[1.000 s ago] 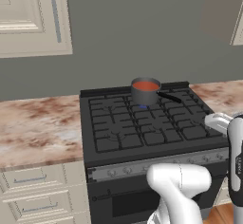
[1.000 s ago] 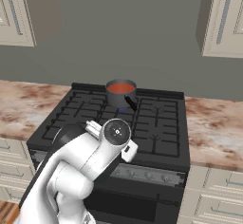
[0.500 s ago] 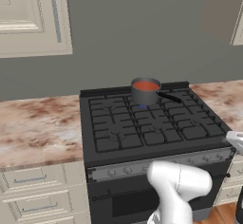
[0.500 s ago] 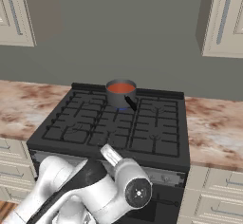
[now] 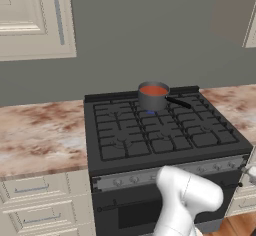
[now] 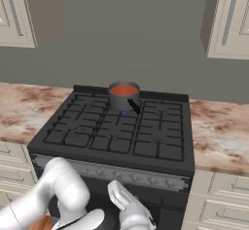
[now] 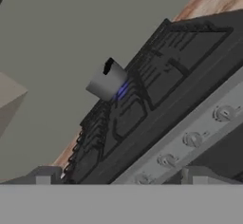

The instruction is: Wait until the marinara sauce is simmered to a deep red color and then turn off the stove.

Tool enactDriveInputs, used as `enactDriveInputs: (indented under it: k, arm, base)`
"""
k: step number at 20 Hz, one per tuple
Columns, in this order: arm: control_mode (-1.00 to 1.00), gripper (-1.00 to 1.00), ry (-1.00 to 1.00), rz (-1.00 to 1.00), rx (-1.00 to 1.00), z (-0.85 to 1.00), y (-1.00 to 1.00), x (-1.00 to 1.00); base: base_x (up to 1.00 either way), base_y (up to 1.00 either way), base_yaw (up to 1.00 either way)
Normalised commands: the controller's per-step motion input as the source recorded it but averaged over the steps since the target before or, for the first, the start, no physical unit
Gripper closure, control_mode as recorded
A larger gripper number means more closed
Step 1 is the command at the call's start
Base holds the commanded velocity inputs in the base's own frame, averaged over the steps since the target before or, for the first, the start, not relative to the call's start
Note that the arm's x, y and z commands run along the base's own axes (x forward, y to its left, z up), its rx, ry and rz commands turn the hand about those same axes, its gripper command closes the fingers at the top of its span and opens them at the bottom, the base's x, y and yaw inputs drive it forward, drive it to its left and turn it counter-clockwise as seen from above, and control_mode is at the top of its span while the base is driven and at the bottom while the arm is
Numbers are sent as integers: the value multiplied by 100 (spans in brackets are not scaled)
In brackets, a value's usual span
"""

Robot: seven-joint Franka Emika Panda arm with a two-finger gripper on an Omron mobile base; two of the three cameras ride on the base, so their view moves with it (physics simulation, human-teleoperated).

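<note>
The marinara sauce [image 5: 153, 90] is an orange-red disc in the small grey saucepan [image 6: 123, 95] at the back middle of the black stove [image 5: 160, 135]. A blue flame [image 7: 122, 91] burns under the pan. The pan's thin black handle [image 5: 178, 102] points to the right front. My gripper [image 7: 121, 178] hangs low before the stove's grey front panel, its two finger tips [image 7: 43, 175] far apart with nothing between them. It looks up along the row of knobs [image 7: 192, 139] at a slant. The white hand [image 6: 127, 203] sits below the panel [image 6: 121, 173].
Marbled counters [image 5: 40, 137] flank the stove on both sides, with beige drawer cabinets [image 5: 42, 200] under them. Wall cabinets [image 6: 228, 19] hang above to the left and right. The oven door [image 5: 135, 212] lies behind my arm's white elbow [image 5: 187, 195].
My arm has swung down from above the stove top to low in front of the front panel. The pan and sauce have not moved, and the colour looks the same.
</note>
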Motion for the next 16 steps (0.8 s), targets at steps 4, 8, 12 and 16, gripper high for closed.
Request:
enactDriveInputs:
  k: [4,8,12,16]
  arm:
    - [-100,-100,-18,0,0,-68,0,0]
    - [-100,-100,-17,0,-9,-45,0,14]
    - [-100,-100,-12,-1,-25,-46,0,29]
    - [-100,-100,-8,-2,-24,-34,0,46]
  base:
    - [0,0,0]
    - [0,0,0]
    - [0,0,0]
    - [0,0,0]
